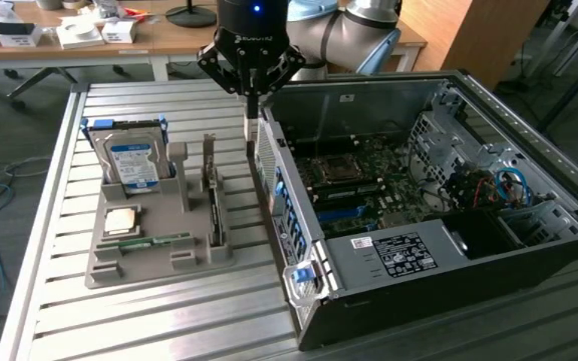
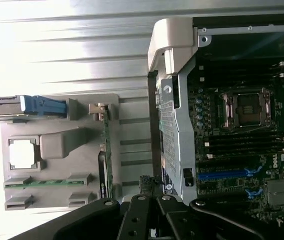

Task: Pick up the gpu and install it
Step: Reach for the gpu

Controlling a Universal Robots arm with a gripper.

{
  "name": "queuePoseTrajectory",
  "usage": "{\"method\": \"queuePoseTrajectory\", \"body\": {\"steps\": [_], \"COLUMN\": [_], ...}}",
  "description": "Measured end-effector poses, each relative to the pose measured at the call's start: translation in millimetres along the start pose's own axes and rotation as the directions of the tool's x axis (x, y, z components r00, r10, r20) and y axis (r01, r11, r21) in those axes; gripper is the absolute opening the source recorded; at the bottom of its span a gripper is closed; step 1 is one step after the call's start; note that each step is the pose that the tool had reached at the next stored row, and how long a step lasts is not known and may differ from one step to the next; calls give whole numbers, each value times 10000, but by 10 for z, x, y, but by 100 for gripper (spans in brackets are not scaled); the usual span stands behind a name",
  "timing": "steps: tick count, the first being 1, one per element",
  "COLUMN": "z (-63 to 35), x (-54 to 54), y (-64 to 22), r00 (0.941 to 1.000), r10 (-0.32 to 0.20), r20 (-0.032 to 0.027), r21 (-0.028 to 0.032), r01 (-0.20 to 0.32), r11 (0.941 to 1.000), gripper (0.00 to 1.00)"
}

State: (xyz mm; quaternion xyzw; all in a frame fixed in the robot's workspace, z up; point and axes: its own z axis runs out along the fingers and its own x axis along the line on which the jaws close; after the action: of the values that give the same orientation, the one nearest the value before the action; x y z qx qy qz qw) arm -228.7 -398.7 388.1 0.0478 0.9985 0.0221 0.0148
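I judge the job barely begun. The gpu [image 1: 213,197] stands on edge in its slot of the grey holder [image 1: 138,274], on the holder's side nearest the open computer case [image 1: 450,308], with its pale bracket end up. It has not been lifted, and nothing has gone into the case. The gripper [image 1: 252,129] hangs above the gap between holder and case, clear of the card, with its fingers pinched together and nothing between them that I can see. So both the pick and the install are left to do. No card stands in the slots of the motherboard [image 1: 354,177], which lies beyond the holder inside the case. The other parts sit in their places on the holder: the blue-labelled hard drive [image 1: 133,162] at the end away from me, the processor [image 1: 121,219] in the middle, and the green memory stick [image 1: 153,242] just beside it. Some things I can't settle. From the wrist the card is edge-on, a thin green line, so its face and connector are hidden. The arm's own linkages leave the fingertips in sight there. The case wall nearest the holder screens part of the expansion slots.
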Motion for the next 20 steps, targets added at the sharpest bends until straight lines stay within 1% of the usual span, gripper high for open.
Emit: {"method": "queuePoseTrajectory", "body": {"steps": [8, 15, 20], "z": [0, 3, 5], "x": [141, 306, 397], "y": [-10, -23, -33], "r00": [9999, 9996, 9995], "r10": [164, 270, 331], "r20": [8, 13, 15], "r21": [5, 7, 10], "r01": [-164, -270, -331], "r11": [9999, 9996, 9995], "gripper": [10, 10, 10]}}
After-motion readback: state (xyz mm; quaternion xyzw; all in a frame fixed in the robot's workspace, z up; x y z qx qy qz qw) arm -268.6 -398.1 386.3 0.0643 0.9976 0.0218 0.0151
